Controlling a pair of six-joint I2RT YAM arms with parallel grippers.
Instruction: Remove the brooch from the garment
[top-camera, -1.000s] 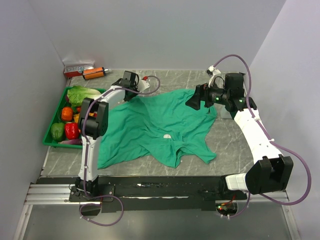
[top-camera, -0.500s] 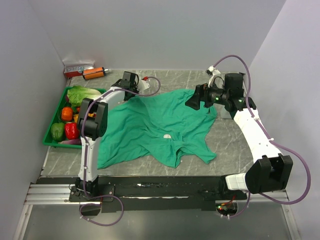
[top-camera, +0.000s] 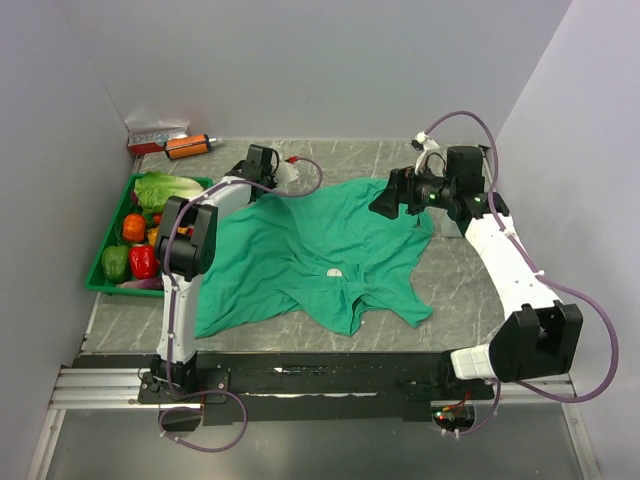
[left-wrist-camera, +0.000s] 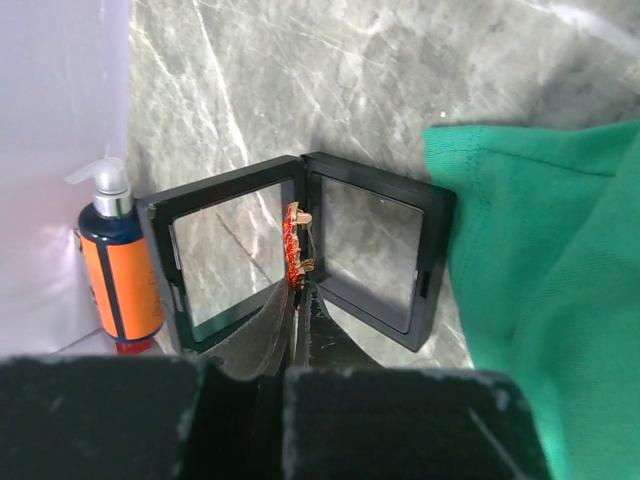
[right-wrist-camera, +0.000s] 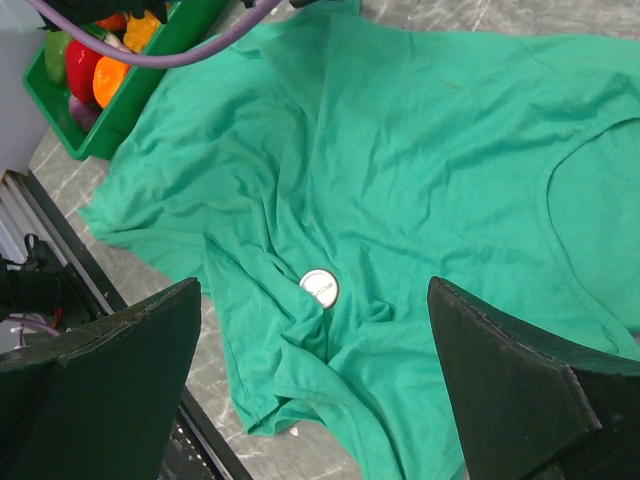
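The brooch (left-wrist-camera: 297, 238), small and orange-gold, is pinched at the tips of my left gripper (left-wrist-camera: 300, 292), which is shut on it. It hangs just above the hinge of an open black display case (left-wrist-camera: 372, 248). In the top view my left gripper (top-camera: 284, 172) is at the back, beyond the garment's far left edge. The garment (top-camera: 320, 250), a teal-green T-shirt, lies wrinkled across the table; it also shows in the left wrist view (left-wrist-camera: 550, 250) and the right wrist view (right-wrist-camera: 400, 150). My right gripper (top-camera: 385, 203) (right-wrist-camera: 312, 300) hovers open and empty above the shirt.
A small white round disc (right-wrist-camera: 320, 288) lies on the shirt. An orange pump bottle (left-wrist-camera: 118, 270) lies on its side left of the case by the back wall. A green tray (top-camera: 108, 270) of vegetables sits at the left. A small box (top-camera: 155, 135) is at the back left.
My left gripper has shifted slightly at the back and closed on the brooch. The right arm has barely moved.
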